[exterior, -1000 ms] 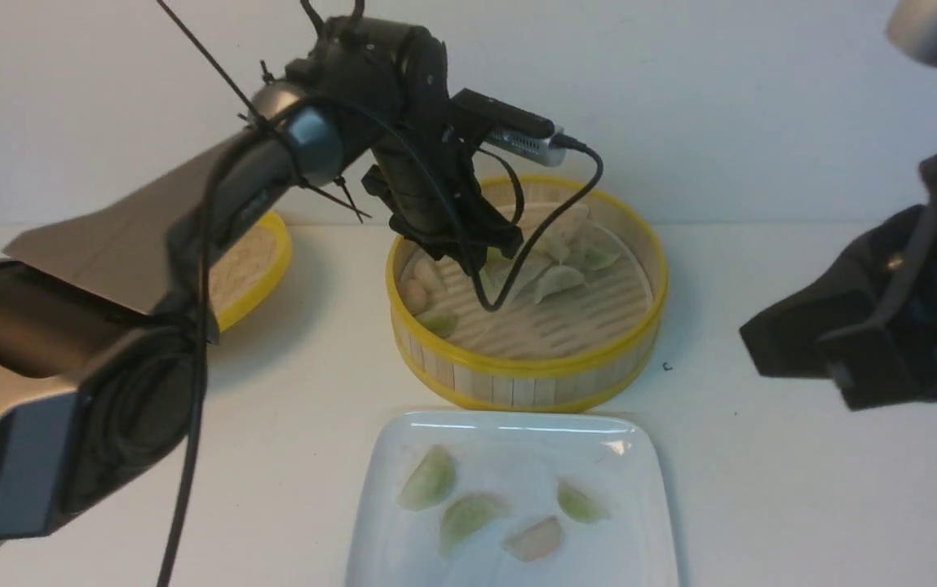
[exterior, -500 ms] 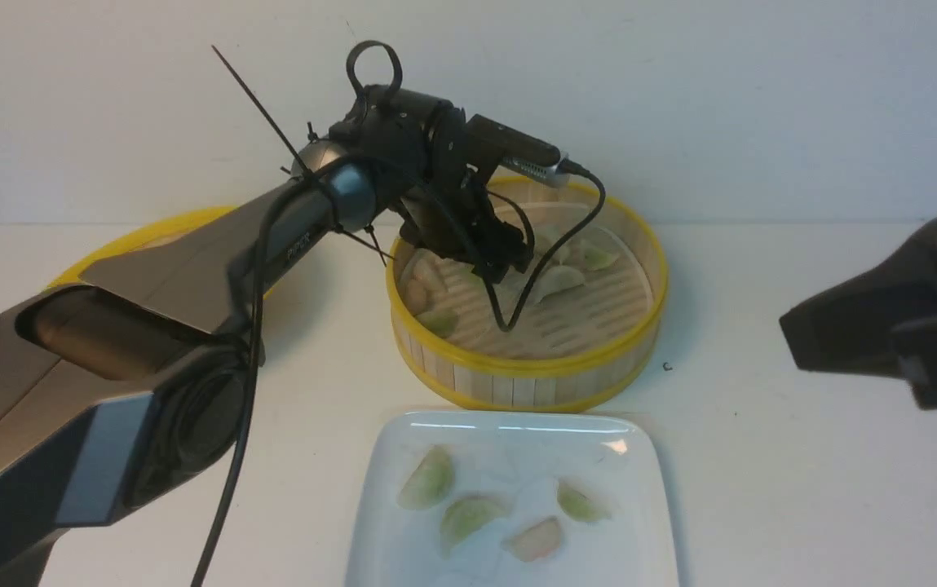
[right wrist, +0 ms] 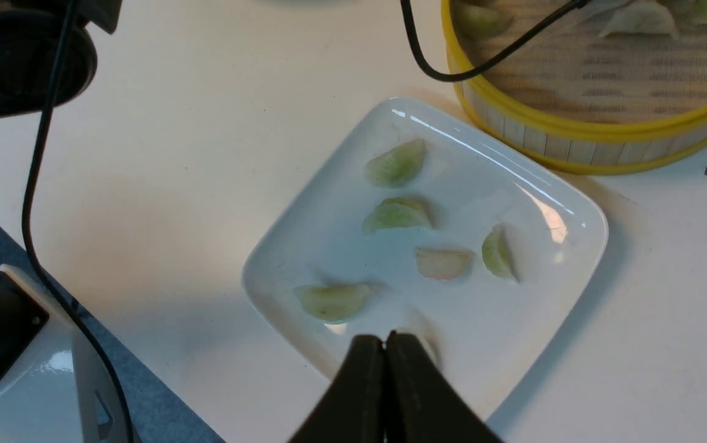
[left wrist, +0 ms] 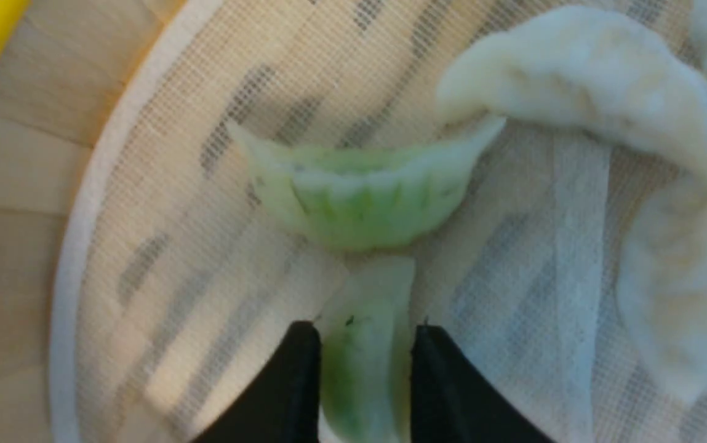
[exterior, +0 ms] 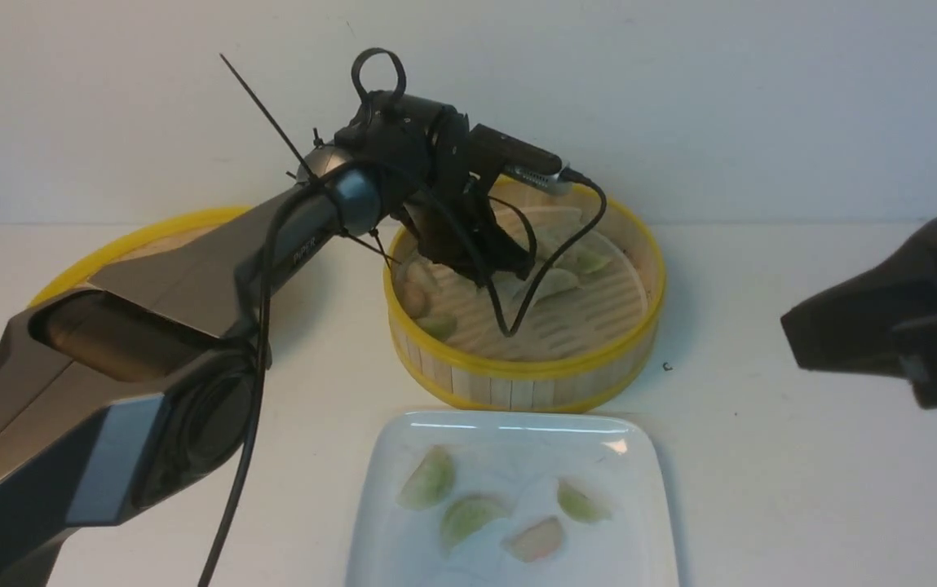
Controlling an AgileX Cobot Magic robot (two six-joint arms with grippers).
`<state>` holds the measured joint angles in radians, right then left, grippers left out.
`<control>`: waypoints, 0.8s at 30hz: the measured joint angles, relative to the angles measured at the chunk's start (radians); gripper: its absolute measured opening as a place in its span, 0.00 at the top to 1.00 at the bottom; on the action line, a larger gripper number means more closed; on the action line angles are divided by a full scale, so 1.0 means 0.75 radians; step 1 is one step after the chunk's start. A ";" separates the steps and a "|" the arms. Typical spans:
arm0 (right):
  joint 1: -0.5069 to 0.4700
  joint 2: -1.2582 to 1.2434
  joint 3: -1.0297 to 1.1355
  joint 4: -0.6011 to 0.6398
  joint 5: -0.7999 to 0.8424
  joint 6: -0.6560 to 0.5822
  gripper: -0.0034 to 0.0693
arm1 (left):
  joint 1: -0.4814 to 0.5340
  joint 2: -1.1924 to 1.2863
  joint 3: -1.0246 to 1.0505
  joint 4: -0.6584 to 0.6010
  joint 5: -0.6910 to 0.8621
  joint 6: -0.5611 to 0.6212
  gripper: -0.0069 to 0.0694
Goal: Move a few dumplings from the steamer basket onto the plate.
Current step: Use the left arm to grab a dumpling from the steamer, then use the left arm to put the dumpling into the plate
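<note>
One green dumpling [left wrist: 359, 369] lies lengthwise in our left claw [left wrist: 365, 326] inside the steamer basket [exterior: 525, 379], both flanks pinched; our right claw [right wrist: 385, 337] is closed, empty.

The steamer basket [exterior: 527, 377] stood far on the table [exterior: 770, 489], about midway across, and the plate [exterior: 509, 422] lay just near of it, not touching. The lid [exterior: 150, 243] lay left of the basket, partly behind the left arm [exterior: 191, 277]. Dumplings [exterior: 554, 281] lay in the basket, most at its far side, a few against its left wall. Six more dumplings [right wrist: 396, 215] lay on the plate. The left gripper [left wrist: 365, 329] was inside the basket with a dumpling [left wrist: 362, 369] between its fingers, another dumpling [left wrist: 359, 197] touching that one's end. The right arm [exterior: 892, 326] stood at the right, well apart from the basket
</note>
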<state>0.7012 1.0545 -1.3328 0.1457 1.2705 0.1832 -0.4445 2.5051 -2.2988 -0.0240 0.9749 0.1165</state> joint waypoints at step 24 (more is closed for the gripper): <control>0.000 0.000 0.000 0.019 0.000 0.001 0.97 | -0.002 -0.648 0.419 -0.168 0.353 0.007 0.70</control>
<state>0.7012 1.0545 -1.3328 0.1601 1.2705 0.1842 -0.4463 2.0193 -1.9848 -0.1504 1.2400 0.1218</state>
